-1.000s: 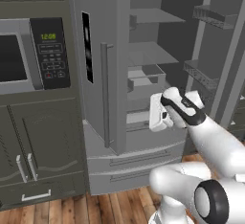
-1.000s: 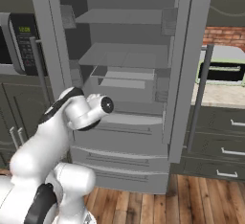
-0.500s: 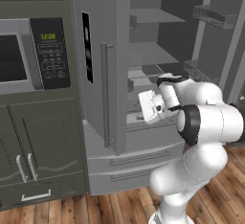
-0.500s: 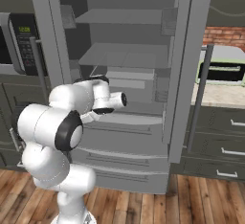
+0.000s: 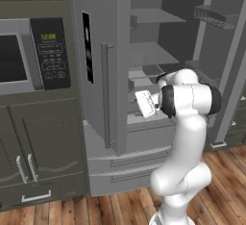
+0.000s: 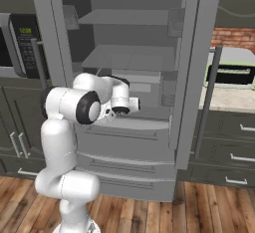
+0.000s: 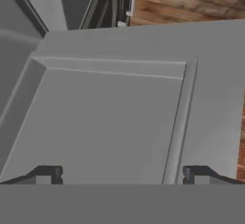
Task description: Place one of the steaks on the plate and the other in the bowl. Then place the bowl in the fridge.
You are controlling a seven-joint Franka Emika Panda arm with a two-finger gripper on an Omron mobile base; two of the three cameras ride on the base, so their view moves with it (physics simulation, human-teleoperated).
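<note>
the gripper (image 7: pixel 122 175) has its jaws spread wide with nothing between them; in the hand view the two dark fingertips (image 7: pixel 48 174) stand far apart at the bottom edge. just ahead of the jaws lies a flat grey panel with a raised border, the inner face of the fridge's (image 5: pixel 103 65) open left door, and beyond that, at the top of the hand view, a strip of the wooden floor (image 7: pixel 191 3) and a small white handle (image 7: pixel 130 0) on a dark cabinet front.

in the left base view the gripper (image 5: pixel 144 103) shows as a white block at the end of the folded arm, held at the mouth of the open fridge, level with the lowest shelf and just above the drawers (image 5: pixel 129 161). in the right base view the hand (image 6: pixel 122 108) sits in the same spot, turned sideways toward the inside of the left fridge door.

around the jaws, the fridge (image 6: pixel 149 77) has one door swung open to the far side of the arm, its inner racks (image 5: pixel 216 16) showing, while the other door, with the long vertical handle (image 5: pixel 104 94) and black dispenser panel (image 5: pixel 87 46), is open too, beside the gripper. grey shelves (image 6: pixel 134 55) rise above the hand inside the compartment; whether anything rests on them i cannot tell.

further out, a microwave (image 5: pixel 33 53) is built in beyond the left door, with dark cabinets (image 5: pixel 33 156) beneath it. on the other side, past the right door, a counter (image 6: pixel 229 97) carries a pale toaster oven (image 6: pixel 231 67) before a brick wall.
</note>
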